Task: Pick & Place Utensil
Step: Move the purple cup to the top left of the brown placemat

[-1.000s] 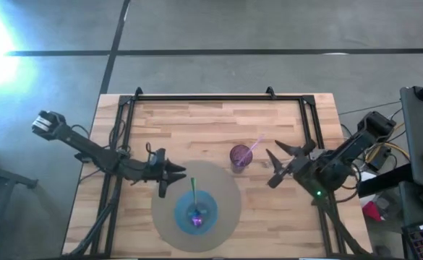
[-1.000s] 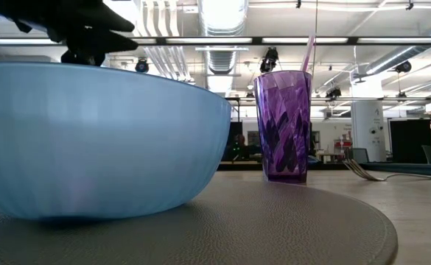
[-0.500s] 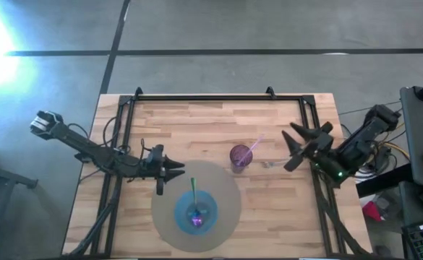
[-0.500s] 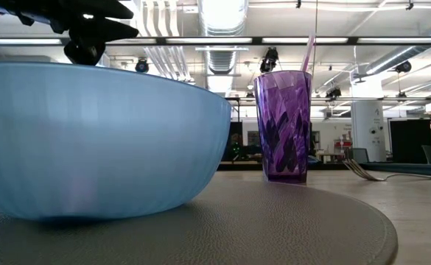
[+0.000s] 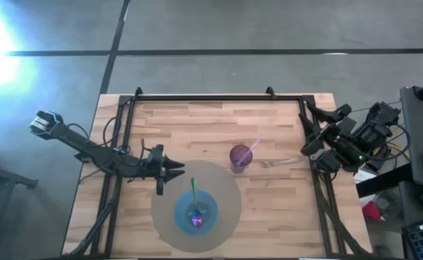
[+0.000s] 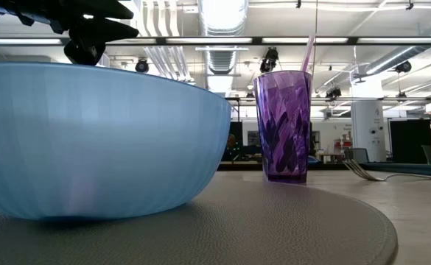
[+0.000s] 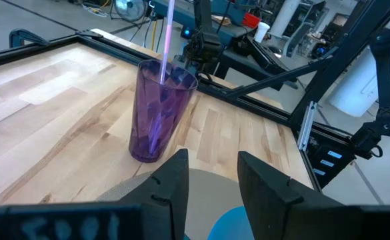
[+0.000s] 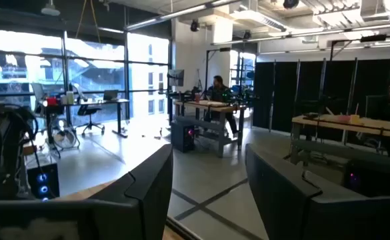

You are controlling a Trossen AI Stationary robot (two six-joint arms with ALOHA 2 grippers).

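The fork (image 5: 278,162) lies free on the table at three o'clock of the purple cup (image 5: 240,154); the right gripper (image 5: 317,127), spread and empty, sits at the table's edge; a low sweep back could knock the cup; the left gripper (image 5: 181,171), spread, waits by the bowl (image 5: 197,211).

Low view: the blue bowl (image 6: 90,140) is cut off by the left edge and hides whatever lies inside it, my left claw (image 6: 90,33) shows only as a dark shape cropped by the top edge, and the fork (image 6: 362,171) on the worktop (image 6: 421,199) is too thin and distant to make out beyond its tines. High view: the purple item in the blue bowl is too small for me to identify. Right wrist view: the person (image 8: 216,90) at the far desk is too small to tell any fine detail beyond dark hair and dark clothing.
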